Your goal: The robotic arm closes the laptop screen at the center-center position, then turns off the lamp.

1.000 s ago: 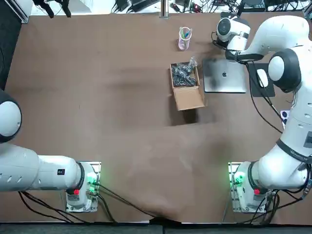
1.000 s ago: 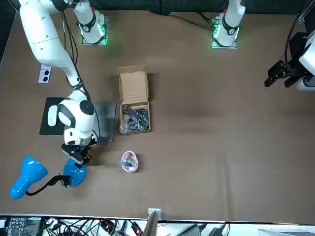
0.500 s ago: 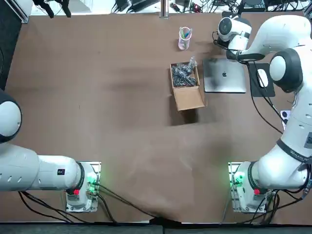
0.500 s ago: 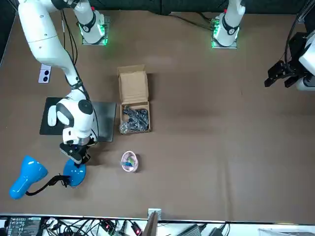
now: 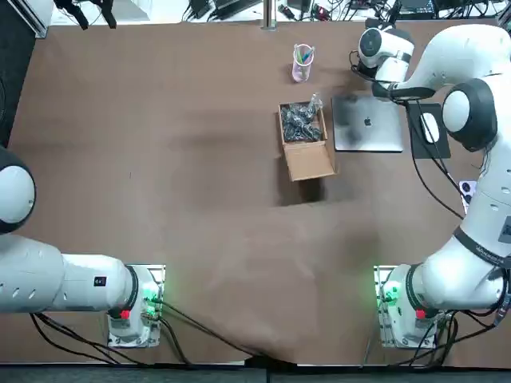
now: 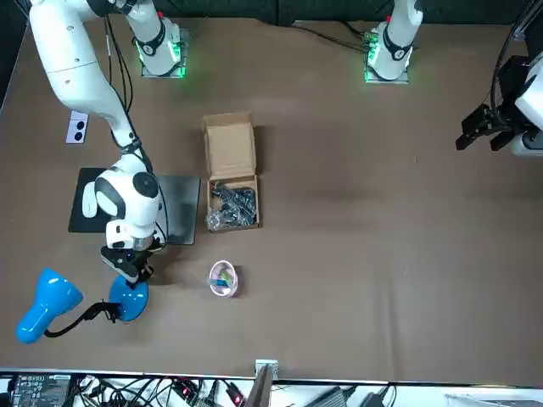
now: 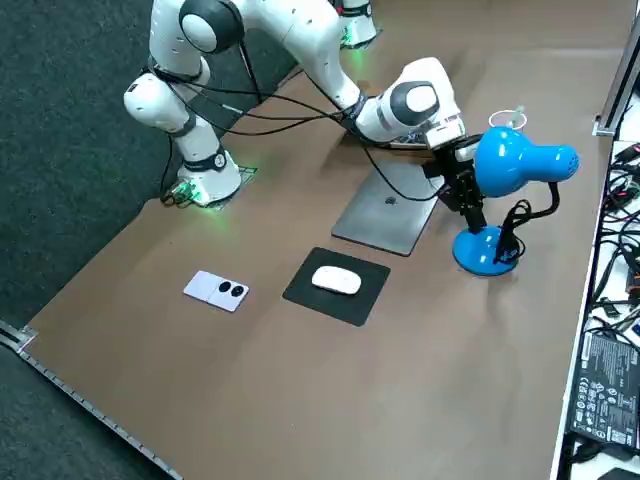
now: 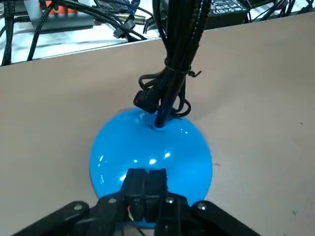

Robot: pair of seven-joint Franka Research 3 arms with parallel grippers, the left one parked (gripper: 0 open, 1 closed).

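Shift: right gripper [image 6: 127, 264] has crept toward the left edge of the front view over the last 1 s, settling over the rim of the lamp base [image 8: 152, 147].
Meaning: the laptop [image 5: 367, 124] lies flat and closed, so step 1 of 2 looks done; the switch-off is the step in hand.
Lamp: glossy blue, with a round base in the lower left of the front view, a black cable [image 8: 170, 83] rising from its top, and the lamp head [image 7: 510, 160] at the right of the side view. No switch can be made out, nor whether it is lit.
Pincer: 2 fingers pressed together with nothing between them, tips just above the base; contact cannot be told.
Laptop: silver, upper right of the top view, between the cardboard box [image 5: 305, 140] and the mouse pad [image 7: 335, 287].
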